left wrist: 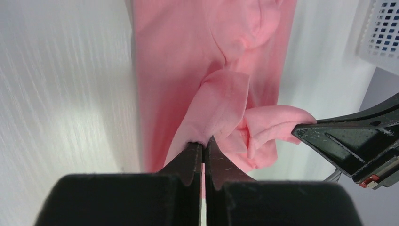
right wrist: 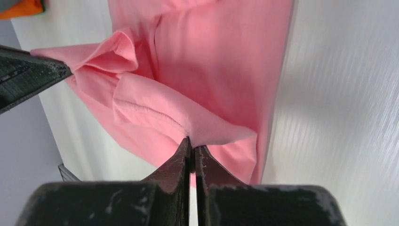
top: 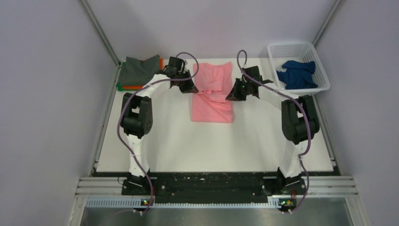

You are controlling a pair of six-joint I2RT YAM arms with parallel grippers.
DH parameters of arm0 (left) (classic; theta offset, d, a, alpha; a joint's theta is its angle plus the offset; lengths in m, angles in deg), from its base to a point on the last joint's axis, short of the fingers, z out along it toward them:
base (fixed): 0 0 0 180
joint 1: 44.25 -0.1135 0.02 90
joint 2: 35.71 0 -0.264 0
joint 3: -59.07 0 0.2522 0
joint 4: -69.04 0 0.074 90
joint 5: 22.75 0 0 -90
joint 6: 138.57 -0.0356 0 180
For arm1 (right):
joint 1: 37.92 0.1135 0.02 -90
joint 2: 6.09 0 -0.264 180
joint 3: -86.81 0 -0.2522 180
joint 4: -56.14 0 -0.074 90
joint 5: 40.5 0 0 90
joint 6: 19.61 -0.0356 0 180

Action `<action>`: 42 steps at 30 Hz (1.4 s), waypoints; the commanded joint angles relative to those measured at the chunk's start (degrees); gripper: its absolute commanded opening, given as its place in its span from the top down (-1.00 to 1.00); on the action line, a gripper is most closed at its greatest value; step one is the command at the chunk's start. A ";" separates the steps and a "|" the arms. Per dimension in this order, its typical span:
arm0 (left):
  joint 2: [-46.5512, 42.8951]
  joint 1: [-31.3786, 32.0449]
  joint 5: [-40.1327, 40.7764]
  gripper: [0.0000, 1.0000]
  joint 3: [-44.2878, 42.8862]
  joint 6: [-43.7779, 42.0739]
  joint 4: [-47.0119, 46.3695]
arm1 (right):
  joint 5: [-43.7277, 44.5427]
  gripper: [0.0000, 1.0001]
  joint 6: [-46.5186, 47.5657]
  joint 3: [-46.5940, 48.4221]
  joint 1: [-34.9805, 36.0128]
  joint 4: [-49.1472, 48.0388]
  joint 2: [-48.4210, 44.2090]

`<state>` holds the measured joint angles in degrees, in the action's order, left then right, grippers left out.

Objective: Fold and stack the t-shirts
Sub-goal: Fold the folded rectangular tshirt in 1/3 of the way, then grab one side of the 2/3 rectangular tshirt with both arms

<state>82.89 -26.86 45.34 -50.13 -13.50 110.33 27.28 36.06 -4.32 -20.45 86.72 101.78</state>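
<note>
A light pink t-shirt (top: pixel 212 94) lies lengthwise in the middle of the table, its far part lifted and rumpled. My left gripper (top: pixel 188 87) is shut on its left edge, and my right gripper (top: pixel 234 95) is shut on its right edge. In the left wrist view the jaws (left wrist: pixel 204 141) pinch a pink fold (left wrist: pixel 221 99). In the right wrist view the jaws (right wrist: pixel 190 142) pinch a hemmed pink fold (right wrist: pixel 188 113). A dark grey t-shirt (top: pixel 139 69) lies folded at the far left on orange (top: pixel 161 61) and green (top: pixel 121 86) shirts. A navy blue t-shirt (top: pixel 296 74) lies crumpled in the basket.
A white plastic lattice basket (top: pixel 301 48) stands at the far right corner and shows in the left wrist view (left wrist: pixel 381 28). Grey walls close in the table on both sides. The table's near half (top: pixel 211 146) is bare white surface.
</note>
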 commanded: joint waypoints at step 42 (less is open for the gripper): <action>-13.78 -1.14 -6.00 -0.73 25.87 -0.24 -5.91 | -0.89 -0.36 4.11 -16.22 -4.06 -2.41 -8.08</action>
<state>72.66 -29.05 40.97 -28.88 -14.99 109.89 25.69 39.38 -17.26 -25.65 86.63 97.76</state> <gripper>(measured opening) 0.895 0.710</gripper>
